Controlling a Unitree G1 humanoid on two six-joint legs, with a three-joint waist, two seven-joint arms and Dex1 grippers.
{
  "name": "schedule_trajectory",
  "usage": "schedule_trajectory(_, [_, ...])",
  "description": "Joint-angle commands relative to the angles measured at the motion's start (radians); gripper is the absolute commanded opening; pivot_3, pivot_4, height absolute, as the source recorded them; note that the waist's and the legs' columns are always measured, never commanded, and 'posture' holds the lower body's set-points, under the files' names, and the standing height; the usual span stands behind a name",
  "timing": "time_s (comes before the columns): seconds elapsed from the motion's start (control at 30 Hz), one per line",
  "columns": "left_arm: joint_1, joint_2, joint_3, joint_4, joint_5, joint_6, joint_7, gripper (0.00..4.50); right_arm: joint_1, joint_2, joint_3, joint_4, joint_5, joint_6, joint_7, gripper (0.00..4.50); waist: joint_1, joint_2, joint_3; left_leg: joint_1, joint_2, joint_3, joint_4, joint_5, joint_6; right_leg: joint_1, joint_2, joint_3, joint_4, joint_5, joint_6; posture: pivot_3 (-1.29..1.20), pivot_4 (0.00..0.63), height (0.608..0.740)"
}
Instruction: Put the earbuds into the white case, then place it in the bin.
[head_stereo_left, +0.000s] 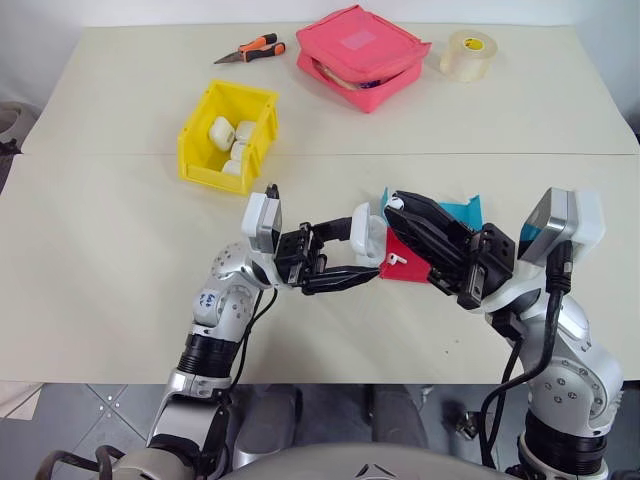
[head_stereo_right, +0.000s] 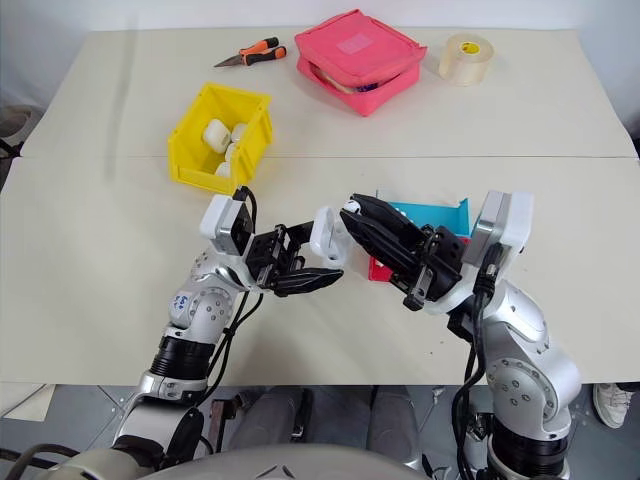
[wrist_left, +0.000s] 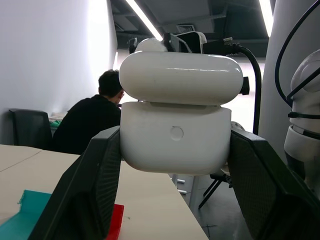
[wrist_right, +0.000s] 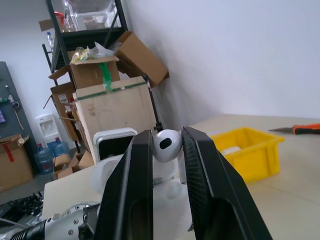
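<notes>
**Operator:** The white case (head_stereo_left: 367, 236) is pinched in my left gripper (head_stereo_left: 362, 256), both fingers clamped on its lower body. The grip reads clearly in the left wrist view, one finger on either flank and the lid above them. I hold it up off the table, level with the right gripper's tips.

**Observer:** Is the lid open?

**Operator:** From the head cameras it seems swung up, but the wrist view looks at it from the hinge side, so I won't swear how far it gapes.

**Observer:** And the right side?

**Operator:** My right gripper (wrist_right: 167, 146) is nipped narrow on one earbud (wrist_right: 166, 144), with the bud's round head sitting between the fingertips. It points toward the case, just beside it, the bud almost at the lid. Another earbud (head_stereo_left: 395, 259) lies on the red tray (head_stereo_left: 405, 262), below and between the two grippers.

**Observer:** So which step is this?

**Operator:** Loading the case, I judge. Next I must line the stem up with its socket and ease it down before letting go. That calls for a small, careful tilt, since the bud is slick and the opening tight.

**Observer:** The bin?

**Operator:** The yellow bin (head_stereo_left: 226, 137) sits well beyond my left gripper, already holding several cases.
</notes>
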Motion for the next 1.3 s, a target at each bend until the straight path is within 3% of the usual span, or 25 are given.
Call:
schedule_trajectory(0.03, [-0.016,-0.003,0.006,-0.024,-0.019,0.003,-0.004,2.78,0.000,0.006,0.019,-0.012,-0.002,-0.055,-0.012,0.48,0.000,0.000,0.000,0.000,0.000,0.000,0.000,0.000,0.000,0.000,0.000,0.000,0.000,0.000,0.000,0.00,0.150,0.740])
schedule_trajectory(0.63, [-0.012,-0.008,0.011,-0.047,-0.015,-0.009,0.015,2.78,0.043,-0.014,0.111,0.065,-0.023,-0.110,0.017,0.48,0.000,0.000,0.000,0.000,0.000,0.000,0.000,0.000,0.000,0.000,0.000,0.000,0.000,0.000,0.000,0.00,0.150,0.740])
schedule_trajectory(1.0, [-0.013,-0.018,0.010,-0.059,-0.037,0.017,0.007,2.78,0.064,-0.034,0.102,0.142,0.027,-0.061,-0.017,0.48,0.000,0.000,0.000,0.000,0.000,0.000,0.000,0.000,0.000,0.000,0.000,0.000,0.000,0.000,0.000,0.00,0.150,0.740])
schedule_trajectory(1.3, [-0.026,-0.038,0.014,-0.037,-0.026,0.008,-0.006,2.78,0.026,-0.137,0.061,0.124,0.090,-0.023,0.024,3.61,0.000,0.000,0.000,0.000,0.000,0.000,-0.001,0.000,0.000,0.000,0.000,0.000,-0.001,0.000,0.000,0.00,0.150,0.740])
